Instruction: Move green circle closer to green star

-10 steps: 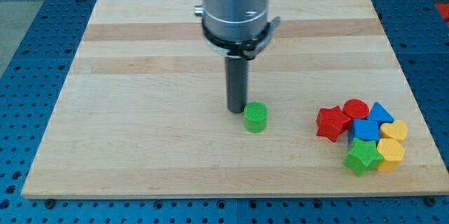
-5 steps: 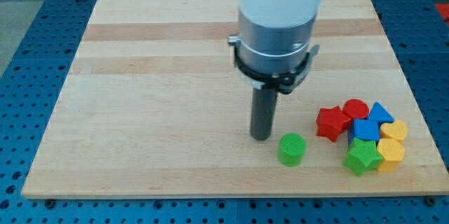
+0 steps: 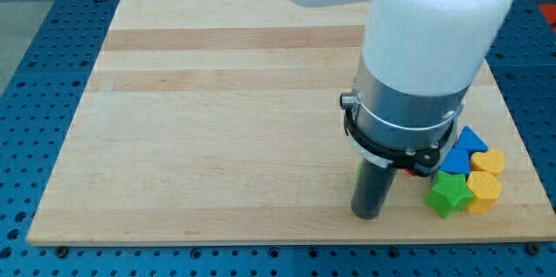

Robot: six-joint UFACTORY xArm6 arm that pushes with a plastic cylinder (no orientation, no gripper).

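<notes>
The green star (image 3: pixel 447 194) lies near the board's bottom right corner, at the lower left of a cluster of blocks. My tip (image 3: pixel 367 214) rests on the board just left of the star, a short gap away. The green circle shows only as a thin sliver just left of the rod; the rod and the arm's wide body cover the spot between my tip and the cluster. The arm's grey and white body (image 3: pixel 408 95) fills the view's right centre.
Beside the green star lie a yellow hexagon (image 3: pixel 485 190), a yellow heart (image 3: pixel 488 161), a blue cube (image 3: pixel 455 161) and a blue triangle (image 3: pixel 470 139). A sliver of red shows beside the rod. The wooden board (image 3: pixel 200 121) ends close below my tip.
The arm has moved right and down the view. The green circle, pushed that way, is now mostly hidden behind the arm. The red blocks are also covered.
</notes>
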